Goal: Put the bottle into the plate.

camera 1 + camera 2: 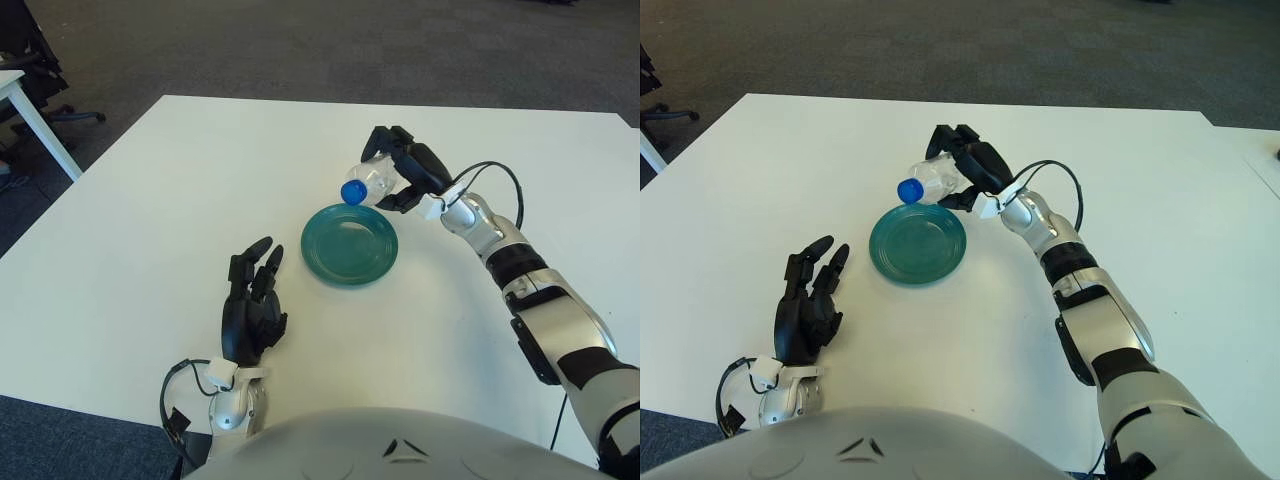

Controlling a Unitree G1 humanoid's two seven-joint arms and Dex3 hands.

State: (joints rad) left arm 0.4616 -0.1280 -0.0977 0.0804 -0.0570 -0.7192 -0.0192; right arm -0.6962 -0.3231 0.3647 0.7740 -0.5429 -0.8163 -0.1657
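Fingers [392,143] of the right hand [410,168] are wrapped around a clear plastic bottle [370,181], which lies nearly sideways in the grasp with its blue cap [353,192] pointing left and toward the near side, raised above the far edge of the green plate [349,244]. The plate sits flat on the white counter [150,200], around the middle, with nothing in it. The left hand [252,305] shows at the near left, well apart from the plate, its fingers stretched out loosely and holding nothing.
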